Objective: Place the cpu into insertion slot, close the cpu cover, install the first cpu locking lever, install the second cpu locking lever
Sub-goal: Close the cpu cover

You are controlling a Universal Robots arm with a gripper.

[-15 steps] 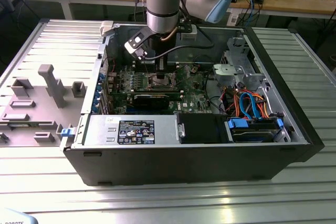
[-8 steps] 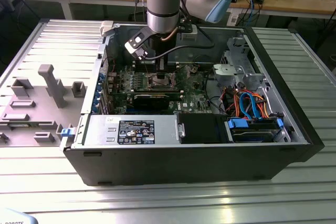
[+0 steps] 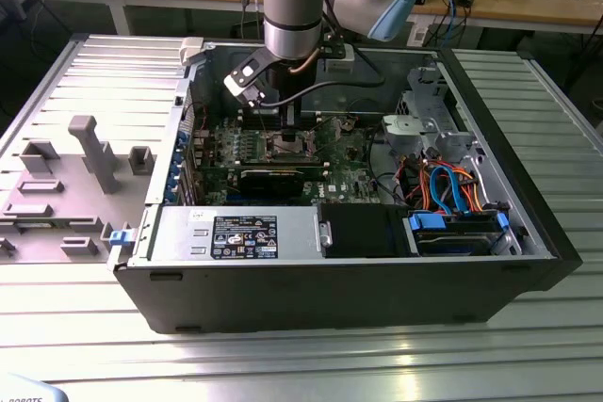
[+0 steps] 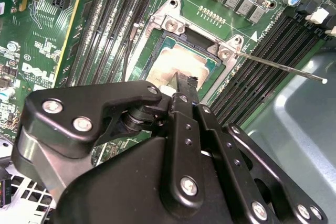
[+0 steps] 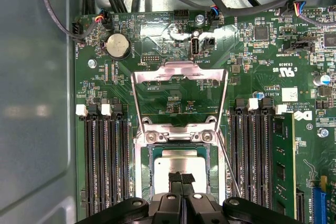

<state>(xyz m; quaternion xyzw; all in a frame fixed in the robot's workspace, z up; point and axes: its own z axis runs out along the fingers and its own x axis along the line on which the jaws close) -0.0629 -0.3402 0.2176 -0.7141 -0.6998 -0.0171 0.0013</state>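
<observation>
The cpu [image 5: 179, 165] lies flat in the insertion slot [image 5: 142, 157], its silvery top facing up, and the second wrist view also shows it [image 4: 176, 62] seated inside the slot's metal rim [image 4: 169, 22]. The gripper [image 5: 181, 178] stands directly over it, its two black fingertips pressed together with nothing between them; they [image 4: 185, 82] meet over the edge of the chip nearest the gripper body, on or just above its top, and I cannot tell whether they touch it. The cpu cover [image 5: 178, 71] is open, swung back on its hinge at the far side of the slot, so the motherboard [image 5: 262, 77] shows through its square window. A thin lever [image 4: 278, 66] juts out free from one corner of the slot, and it [image 5: 230, 167] runs along the slot's side in the first wrist view. Black memory slots [image 5: 105, 161] flank the socket on both sides. In the exterior view the arm [image 3: 297, 7] reaches down into the open case [image 3: 330, 298].
</observation>
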